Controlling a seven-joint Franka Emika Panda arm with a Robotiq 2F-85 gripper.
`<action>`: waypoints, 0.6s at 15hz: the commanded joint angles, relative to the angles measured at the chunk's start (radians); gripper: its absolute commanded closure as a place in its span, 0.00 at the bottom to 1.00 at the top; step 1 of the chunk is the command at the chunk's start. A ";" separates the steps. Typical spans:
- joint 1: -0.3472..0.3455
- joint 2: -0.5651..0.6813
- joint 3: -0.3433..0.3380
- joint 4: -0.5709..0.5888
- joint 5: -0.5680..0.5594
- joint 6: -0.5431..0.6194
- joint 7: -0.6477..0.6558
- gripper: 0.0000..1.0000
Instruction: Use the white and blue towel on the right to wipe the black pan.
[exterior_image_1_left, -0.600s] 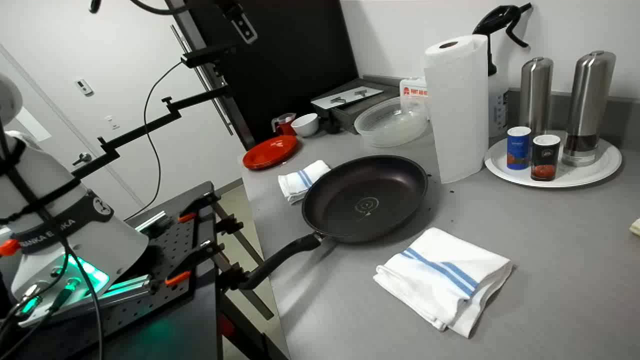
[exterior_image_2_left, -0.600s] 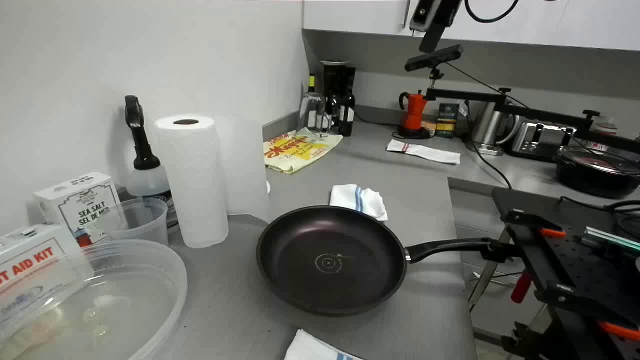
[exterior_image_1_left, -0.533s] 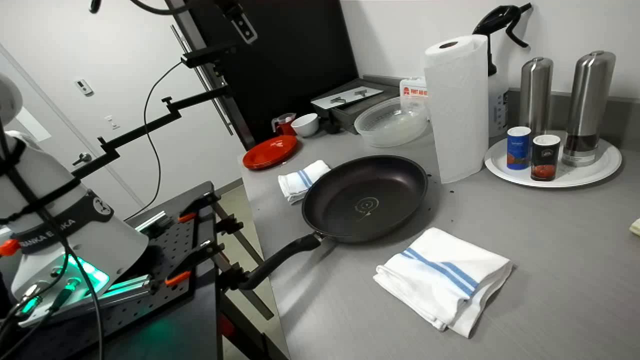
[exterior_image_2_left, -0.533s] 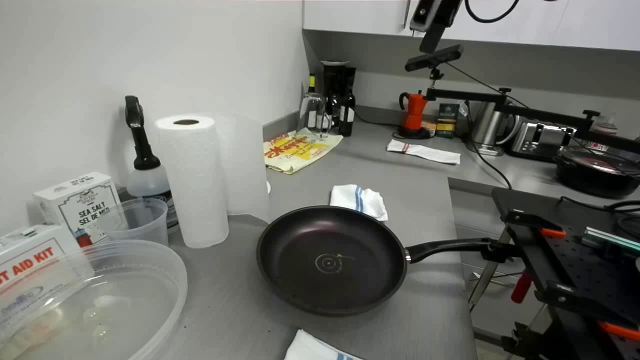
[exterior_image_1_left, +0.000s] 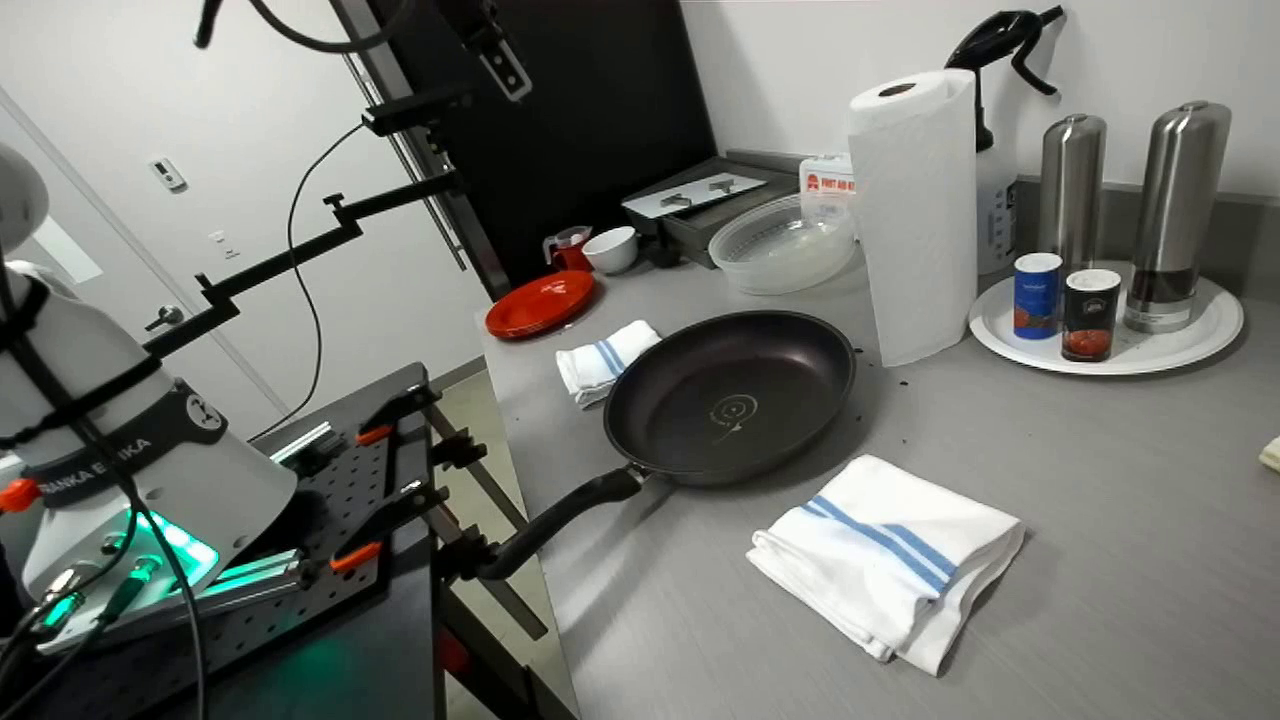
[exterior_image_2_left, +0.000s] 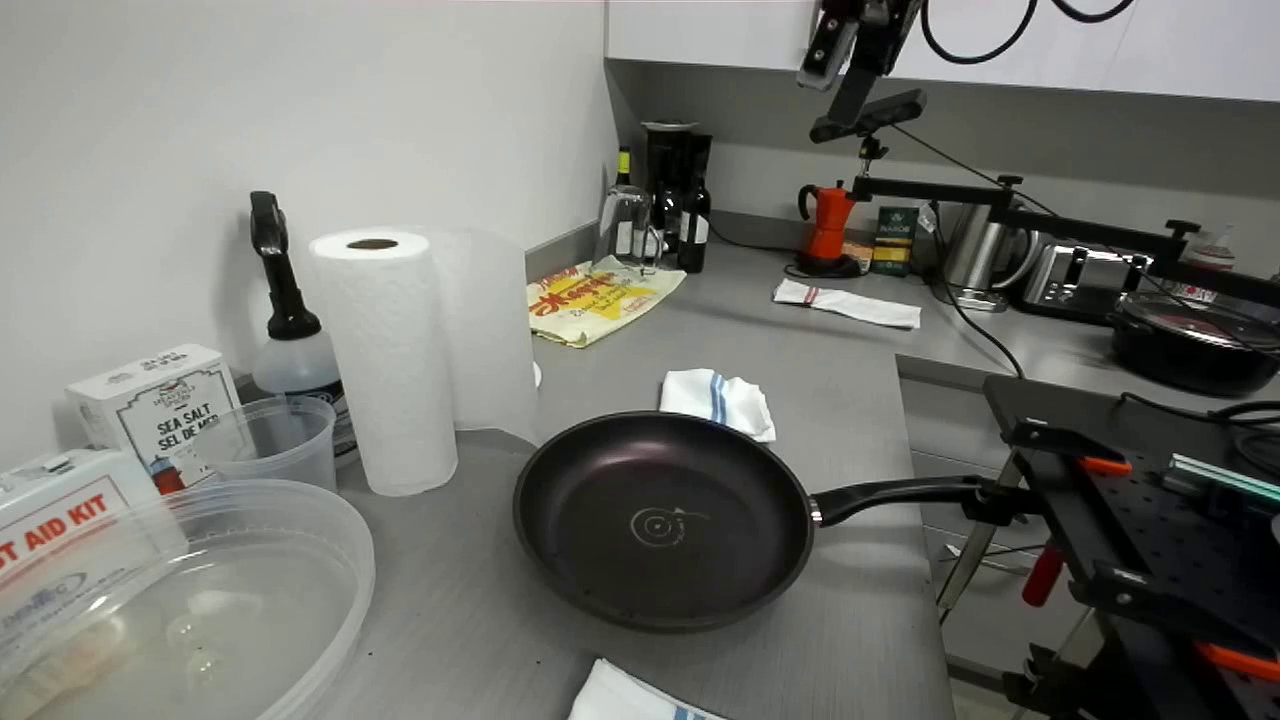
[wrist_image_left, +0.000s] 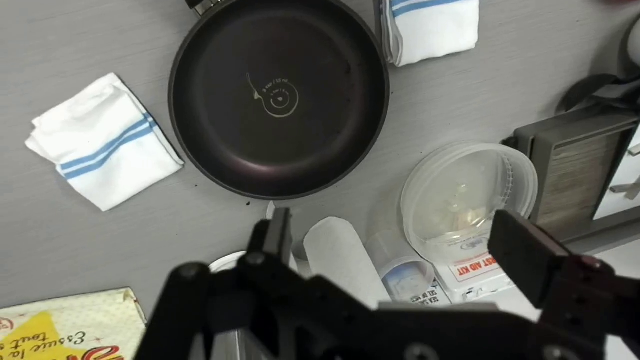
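The white and blue towel (exterior_image_1_left: 885, 560) lies folded on the counter to the right of the pan in an exterior view. It also shows behind the pan in an exterior view (exterior_image_2_left: 705, 395) and at the left in the wrist view (wrist_image_left: 107, 142). The black pan (exterior_image_1_left: 730, 400) sits upright, its handle over the counter edge toward the robot base; it shows in an exterior view (exterior_image_2_left: 660, 525) and the wrist view (wrist_image_left: 280, 100). My gripper (wrist_image_left: 389, 217) is wide open, with nothing between its fingers, high above the counter. It shows at the top of both exterior views (exterior_image_1_left: 507, 70) (exterior_image_2_left: 835, 95).
A second striped towel (exterior_image_1_left: 605, 362) lies on the pan's other side. A paper towel roll (exterior_image_1_left: 915, 220), a clear container (exterior_image_1_left: 785, 245), a red plate (exterior_image_1_left: 540, 303) and a white plate with shakers (exterior_image_1_left: 1215, 320) stand around. A camera arm (exterior_image_1_left: 290, 240) crosses beside the robot.
My gripper has moved a little lower, slightly right in an exterior view and slightly left in an exterior view. The towels and pan have not moved.
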 joint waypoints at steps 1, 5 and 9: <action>-0.038 0.081 0.016 0.004 -0.010 0.110 0.056 0.00; -0.099 0.189 0.020 0.018 -0.044 0.244 0.151 0.00; -0.185 0.319 0.028 0.040 -0.121 0.409 0.310 0.00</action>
